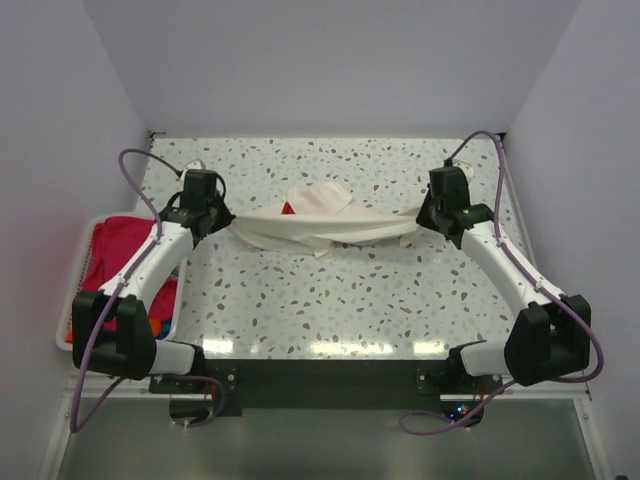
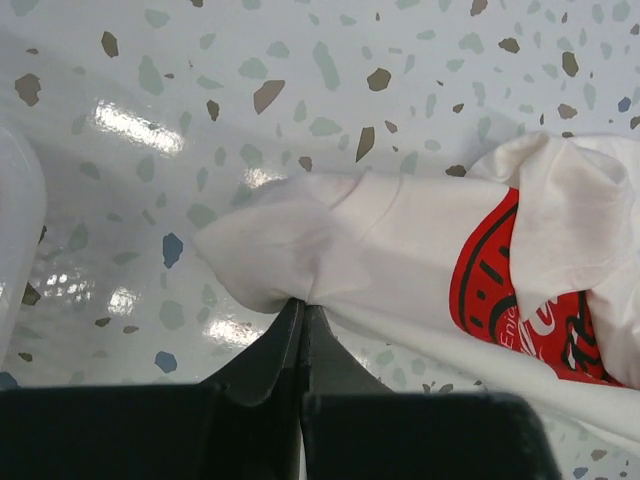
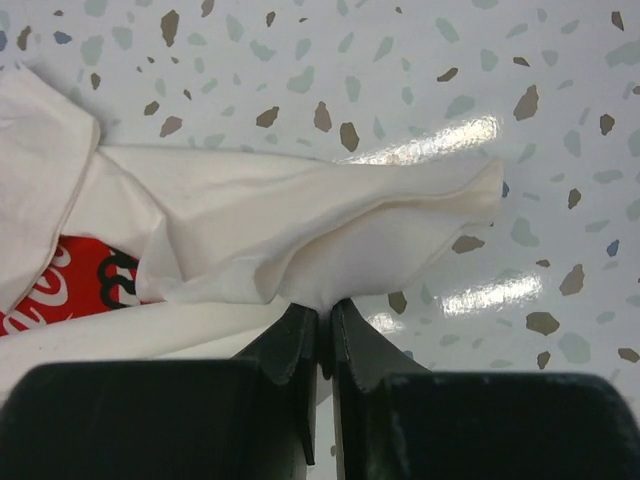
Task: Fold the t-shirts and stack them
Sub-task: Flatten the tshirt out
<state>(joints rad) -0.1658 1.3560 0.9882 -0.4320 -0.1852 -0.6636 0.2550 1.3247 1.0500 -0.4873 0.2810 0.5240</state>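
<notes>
So the white t-shirt (image 1: 320, 230) is strung out between the 2 grippers like a twisted rope across the table (image 1: 330, 310), with a bunched bit trailing on the far side.

Left gripper (image 2: 303, 303): jaws pressed together, with a fold of cloth pinched right at the tips. The rest of the shirt, red print (image 2: 510, 290) included, runs off to the right of those jaws.

Right gripper (image 3: 322, 306): jaws nearly together with only a sliver of gap, clamped on a bunched edge. The shirt fans out just ahead of the tips and off to their left.

My read is we're at the spread-it-out step for shirt 1, and nothing is folded yet. The next move probably needs both arms to come down together while keeping tension, so the cloth opens flat instead of landing as a rope. Both pinches look like they're on bunched fabric rather than clean corners, so a regrip may be needed.

The magenta shirt (image 1: 120, 245) waits in the basket (image 1: 66, 335), well off to the left of the left jaws.
</notes>
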